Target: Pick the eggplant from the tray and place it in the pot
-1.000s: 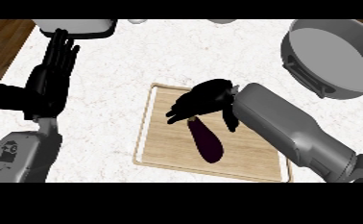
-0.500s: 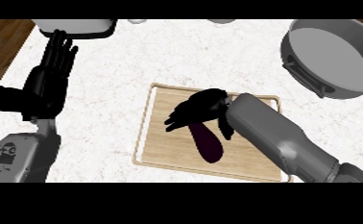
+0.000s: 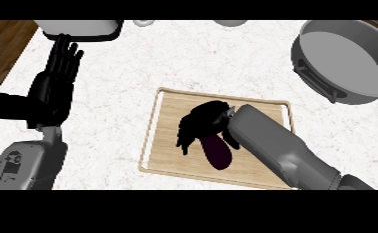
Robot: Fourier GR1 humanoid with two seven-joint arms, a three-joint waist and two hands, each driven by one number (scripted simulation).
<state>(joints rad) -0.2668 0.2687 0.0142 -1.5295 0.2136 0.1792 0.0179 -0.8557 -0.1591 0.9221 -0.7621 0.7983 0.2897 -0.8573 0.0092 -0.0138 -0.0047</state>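
On the tray, toward its near edge: eggplant [image 3: 216,153], dark purple, lying lengthwise with its rounded end pointing to the near edge; the far end is hidden under the right hand.
Tray: wooden tray [image 3: 166,142] with a raised rim, resting on the white speckled counter [image 3: 199,57] near the counter's near edge, right of centre.
Right hand: right hand [image 3: 201,122], black, lies directly over the far part of the eggplant, fingers curved downward on either side of it. Contact appears likely at the covered end; whether the fingers have closed round it cannot be told.
Right forearm: grey, entering from the lower right corner and crossing the tray's right near part.
Eggplant relative to hand: its visible part protrudes from beneath the palm toward the near edge; it lies flat on the tray.
Pot: grey pot [image 3: 341,62] at the counter's far right corner, well apart from the tray, a handle facing the tray.
Left hand: left hand [image 3: 57,79], open, fingers straight and pointing to the far edge, resting along the counter's left edge.
Far edge: grey appliance [image 3: 77,28] at the far left corner; two small pale objects beside it, not identifiable.
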